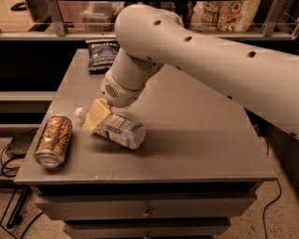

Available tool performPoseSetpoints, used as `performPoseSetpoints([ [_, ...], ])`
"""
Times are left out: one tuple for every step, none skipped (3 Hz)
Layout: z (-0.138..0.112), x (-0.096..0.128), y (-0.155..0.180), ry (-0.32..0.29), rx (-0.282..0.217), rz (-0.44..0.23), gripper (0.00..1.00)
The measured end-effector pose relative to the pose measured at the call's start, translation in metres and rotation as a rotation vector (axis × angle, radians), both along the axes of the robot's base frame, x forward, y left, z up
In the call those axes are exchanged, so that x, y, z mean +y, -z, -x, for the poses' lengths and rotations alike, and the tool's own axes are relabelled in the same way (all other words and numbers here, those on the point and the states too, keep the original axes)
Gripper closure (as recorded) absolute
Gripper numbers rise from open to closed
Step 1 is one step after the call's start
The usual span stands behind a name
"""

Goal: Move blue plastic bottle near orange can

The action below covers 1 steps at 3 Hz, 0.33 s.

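The blue plastic bottle (120, 131) lies on its side on the grey table (201, 140), with its white cap pointing left toward the orange can. The orange can (53, 141) lies on its side near the table's front left corner, a short gap left of the bottle. My gripper (96, 117) is open at the bottle's neck end. One cream finger crosses over the bottle and the other is hidden behind it. The big white arm (210, 56) reaches in from the upper right.
A dark blue snack bag (102, 55) lies at the table's back left. A shelf with packaged goods (224, 14) runs behind the table. Drawers (147, 212) sit below the front edge. Cables lie on the floor at left and right.
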<state>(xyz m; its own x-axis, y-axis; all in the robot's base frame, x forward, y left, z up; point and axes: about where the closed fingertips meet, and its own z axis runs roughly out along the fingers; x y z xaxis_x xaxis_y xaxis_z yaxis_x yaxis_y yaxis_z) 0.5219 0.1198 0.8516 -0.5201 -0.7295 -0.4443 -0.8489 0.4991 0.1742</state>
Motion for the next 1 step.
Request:
performPoseSetpoints([
  [0.0009, 0.0012, 0.0008, -0.001, 0.009, -0.007, 0.0],
])
